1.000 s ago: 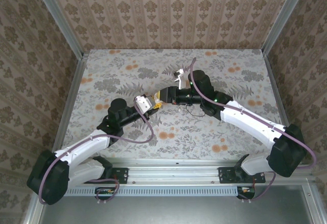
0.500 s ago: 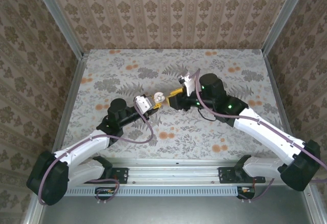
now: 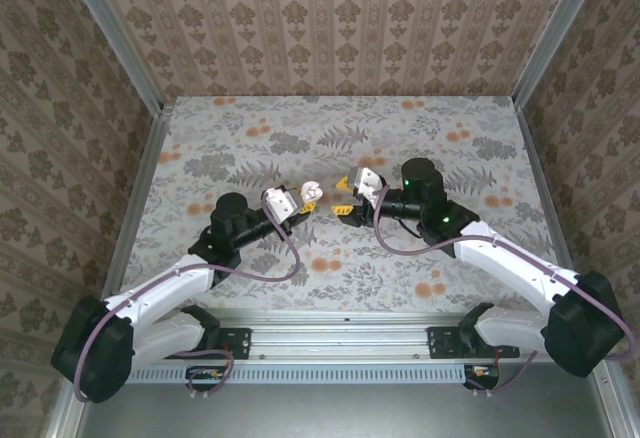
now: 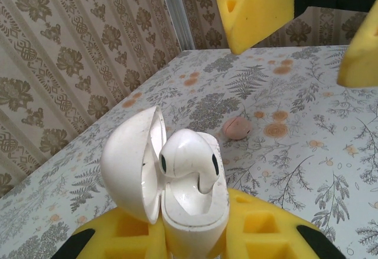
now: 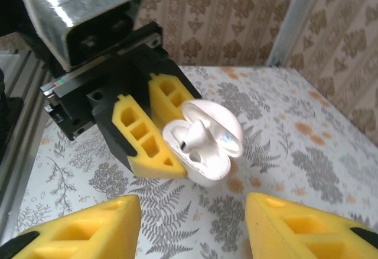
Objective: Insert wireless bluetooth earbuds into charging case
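**Left gripper** [image 3: 297,202]: clamped on the charging case [image 3: 310,191], near the centre of the table [image 3: 200,128]. In the left wrist view, the yellow fingers [image 4: 260,232] grip the lower shell of the case from both sides. The case is clear of the table and its hinged lid stands open to the left.

**Earbuds:** one earbud [image 4: 189,159] sits in the open case, its rounded head above the rim. A small pinkish lump [image 4: 237,128] lies on the table beyond the case. It cannot be told whether this is the second earbud or a printed dot.

**Right gripper** [image 3: 345,197]: faces the case from just beside it. Its jaws are apart and hold nothing. In the right wrist view, both fingers [image 5: 77,235] frame the case without touching it.
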